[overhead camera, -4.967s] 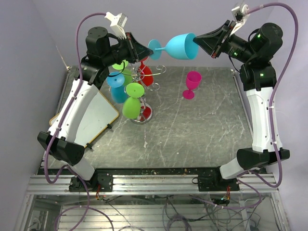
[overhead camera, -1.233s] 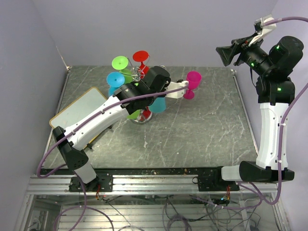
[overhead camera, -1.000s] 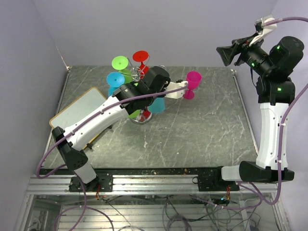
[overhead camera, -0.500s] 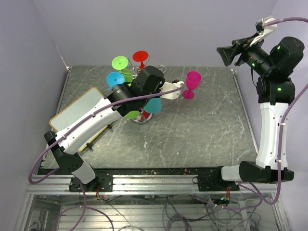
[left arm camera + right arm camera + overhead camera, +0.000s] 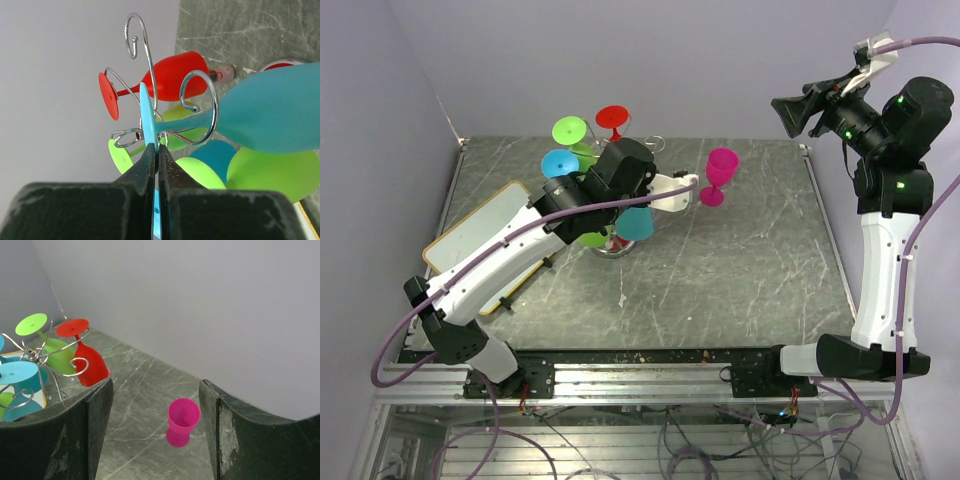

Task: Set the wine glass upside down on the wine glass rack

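My left gripper (image 5: 156,147) is shut on the thin foot (image 5: 148,117) of a teal wine glass (image 5: 275,115), which hangs upside down. Its stem crosses inside a curled arm (image 5: 214,107) of the silver wine glass rack (image 5: 145,45). From above, the teal bowl (image 5: 636,222) hangs beside the rack's post, under my left wrist (image 5: 623,168). Red (image 5: 175,75), green (image 5: 265,175) and blue (image 5: 220,155) glasses hang upside down on the rack. My right gripper (image 5: 156,385) is open and empty, raised at the far right (image 5: 790,108).
A pink glass (image 5: 718,175) stands upright on the marble table (image 5: 740,270), right of the rack; it also shows below the right fingers (image 5: 182,420). A white board (image 5: 485,235) lies at the table's left edge. Grey walls close the back and sides.
My left wrist has come down over the rack, carrying the teal glass with it, still pinched by the foot. The right arm has moved to the right and its gripper has opened.
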`<move>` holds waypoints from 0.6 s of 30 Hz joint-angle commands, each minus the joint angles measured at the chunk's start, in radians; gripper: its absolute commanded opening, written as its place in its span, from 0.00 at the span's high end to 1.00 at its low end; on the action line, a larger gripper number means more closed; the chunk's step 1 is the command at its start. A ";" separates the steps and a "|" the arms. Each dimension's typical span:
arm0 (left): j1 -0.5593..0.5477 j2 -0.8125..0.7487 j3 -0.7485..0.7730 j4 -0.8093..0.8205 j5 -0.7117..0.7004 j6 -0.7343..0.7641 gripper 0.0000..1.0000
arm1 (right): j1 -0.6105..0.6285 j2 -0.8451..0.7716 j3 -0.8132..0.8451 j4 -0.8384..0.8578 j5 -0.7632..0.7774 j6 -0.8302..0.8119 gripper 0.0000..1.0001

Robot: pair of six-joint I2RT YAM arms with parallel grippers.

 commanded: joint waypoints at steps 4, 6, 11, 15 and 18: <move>0.002 -0.037 0.027 -0.031 0.035 0.007 0.93 | -0.013 -0.009 -0.014 0.032 -0.012 0.002 0.31; 0.003 -0.038 0.031 -0.036 0.047 0.002 0.93 | -0.013 -0.007 -0.014 0.031 -0.005 -0.011 0.31; -0.001 -0.037 0.051 -0.047 0.081 -0.008 0.93 | -0.015 -0.003 -0.028 0.027 0.041 -0.049 0.30; -0.004 -0.037 0.072 -0.061 0.112 -0.016 0.93 | -0.014 -0.001 -0.054 0.026 0.084 -0.102 0.29; -0.007 -0.035 0.086 -0.074 0.136 -0.023 0.93 | -0.014 -0.001 -0.093 0.033 0.128 -0.151 0.28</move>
